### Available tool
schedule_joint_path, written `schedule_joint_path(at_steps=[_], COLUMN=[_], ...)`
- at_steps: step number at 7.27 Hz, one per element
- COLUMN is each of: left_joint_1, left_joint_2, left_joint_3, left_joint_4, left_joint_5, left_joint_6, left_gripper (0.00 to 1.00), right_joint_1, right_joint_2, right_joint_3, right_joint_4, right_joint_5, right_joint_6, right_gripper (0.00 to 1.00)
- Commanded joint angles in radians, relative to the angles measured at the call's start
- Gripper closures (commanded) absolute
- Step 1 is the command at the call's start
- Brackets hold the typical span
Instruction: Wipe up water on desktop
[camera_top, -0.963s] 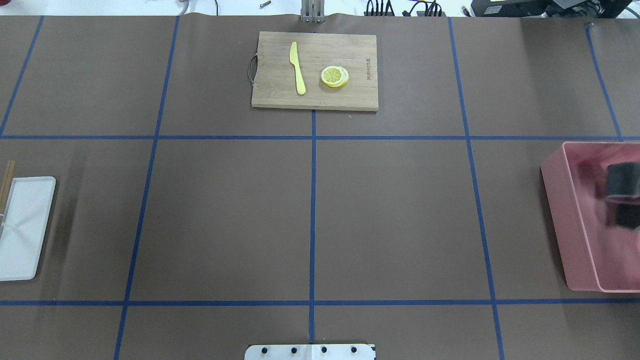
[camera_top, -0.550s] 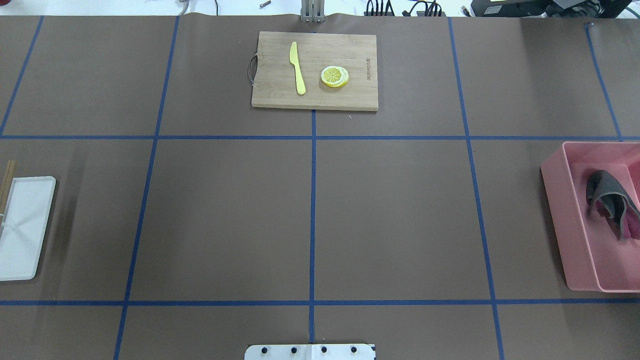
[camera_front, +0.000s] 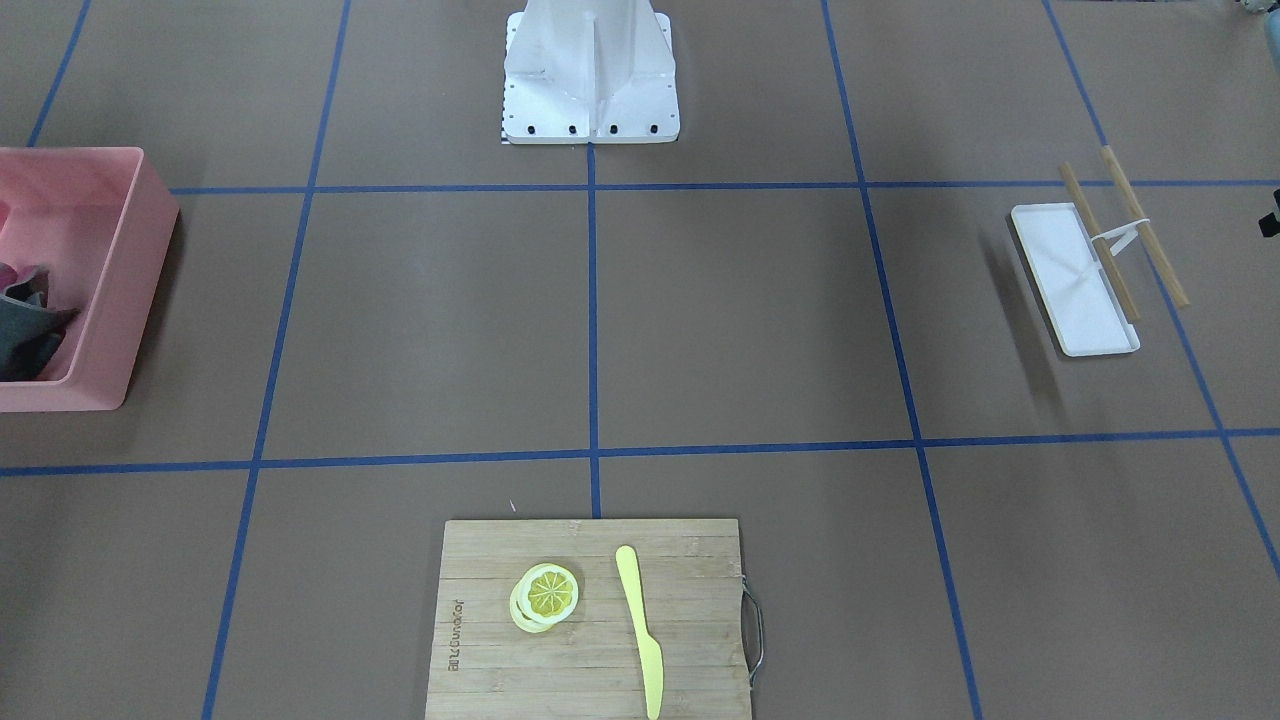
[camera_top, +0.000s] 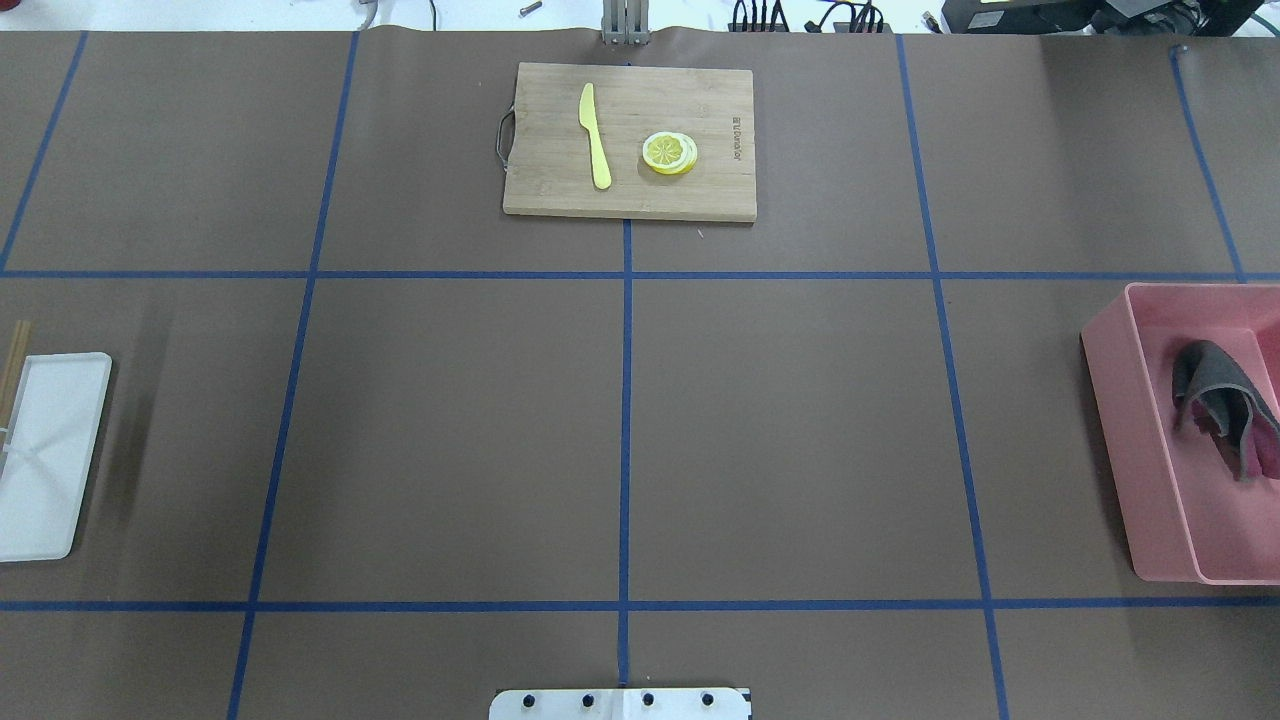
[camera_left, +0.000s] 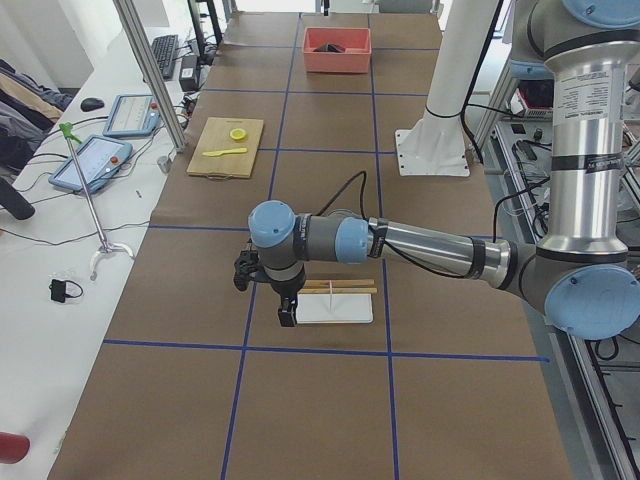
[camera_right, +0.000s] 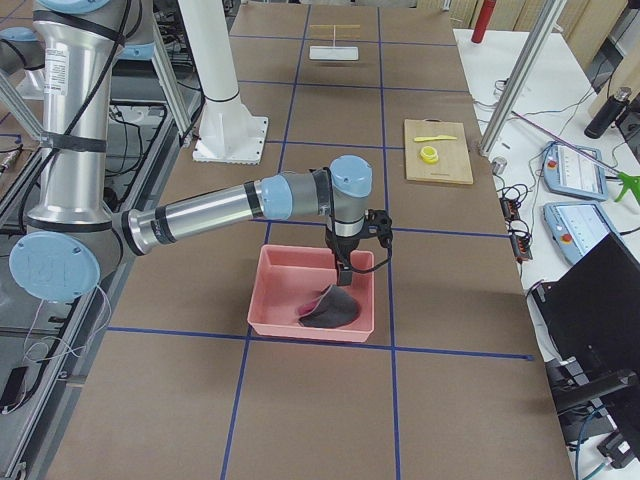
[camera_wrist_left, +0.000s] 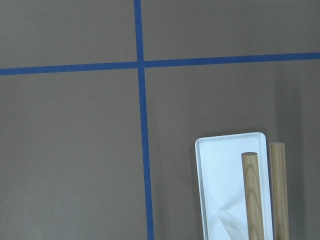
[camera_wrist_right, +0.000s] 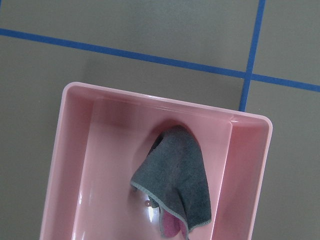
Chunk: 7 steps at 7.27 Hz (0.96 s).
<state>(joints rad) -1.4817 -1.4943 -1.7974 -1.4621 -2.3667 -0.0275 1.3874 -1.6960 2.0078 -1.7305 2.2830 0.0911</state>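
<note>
The desktop (camera_top: 780, 440) is matte brown with blue tape lines; I see no water on it. A grey cloth (camera_top: 1215, 385) with a pink underside lies crumpled in a pink bin (camera_top: 1120, 440) at the right edge; it also shows in the right wrist view (camera_wrist_right: 175, 175). My right gripper (camera_right: 343, 275) shows in the exterior right view, just above the cloth (camera_right: 325, 310), and at the top edge of the exterior left view; I cannot tell whether it is open or shut. My left gripper (camera_left: 286, 312) shows only in the exterior left view, raised beside a white tray (camera_left: 335, 308); I cannot tell its state.
The white tray (camera_top: 50, 450) with two wooden sticks (camera_wrist_left: 255, 200) lies at the left edge. A bamboo cutting board (camera_top: 630, 195) at the far middle bears a yellow knife (camera_top: 593, 135) and lemon slices (camera_top: 669, 153). The robot base (camera_front: 590, 70) stands at the near middle.
A dark blurred shape over the pink bin one second ago is gone. The grey cloth now lies still in the bin. Nothing else on the desktop has moved.
</note>
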Motion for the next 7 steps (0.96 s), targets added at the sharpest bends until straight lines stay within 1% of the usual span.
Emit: schedule_joint_path(at_steps=[1, 3, 5, 6, 7], left_joint_1=[0.003, 0.003, 0.004, 0.006, 0.006], left_joint_2=[0.002, 0.002, -0.053, -0.117, -0.195], left_joint_3=[0.029, 0.03, 0.067, 0.104, 0.212], left_joint_4=[-0.053, -0.054, -0.052, -0.044, -0.053], left_joint_5=[-0.002, -0.002, 0.0, 0.0, -0.002], left_joint_6=[-0.003, -0.006, -0.021, -0.046, -0.058], left_gripper=[0.03, 0.02, 0.02, 0.03, 0.03], right_joint_1=[0.005, 0.005, 0.021, 0.025, 0.025], right_joint_2=[-0.013, -0.001, 0.009, 0.053, 0.093], right_joint_3=[0.029, 0.025, -0.003, -0.047, -0.123], right_joint_4=[0.002, 0.002, 0.0, 0.0, 0.002], right_joint_5=[-0.025, -0.062, -0.062, -0.062, -0.053], right_joint_6=[0.035, 0.001, 0.012, 0.009, 0.007], right_gripper=[0.0, 0.0, 0.0, 0.0, 0.0])
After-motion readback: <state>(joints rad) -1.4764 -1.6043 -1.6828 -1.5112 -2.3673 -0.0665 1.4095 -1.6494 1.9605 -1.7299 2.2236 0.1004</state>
